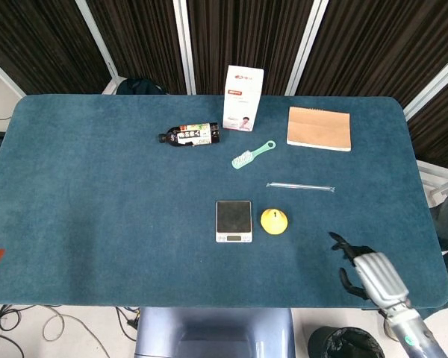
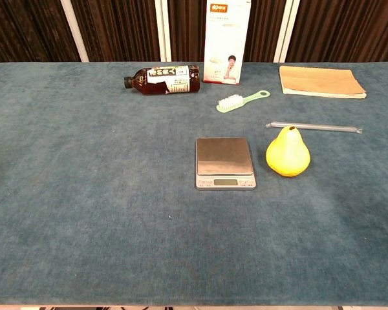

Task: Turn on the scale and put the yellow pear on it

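A: How is the right robot hand [image 1: 367,270] set?
B: Over the desk's [image 1: 97,194] near right edge, fingers spread, holding nothing.
A: And the yellow pear [image 1: 274,221]?
B: On the desk, just right of the scale [image 1: 234,221], well apart from the hand, toward its far left.

Dark bottle [image 1: 189,134], carton [image 1: 243,98], brush [image 1: 252,154], notebook [image 1: 319,128], perhaps glass rod [image 1: 299,186]
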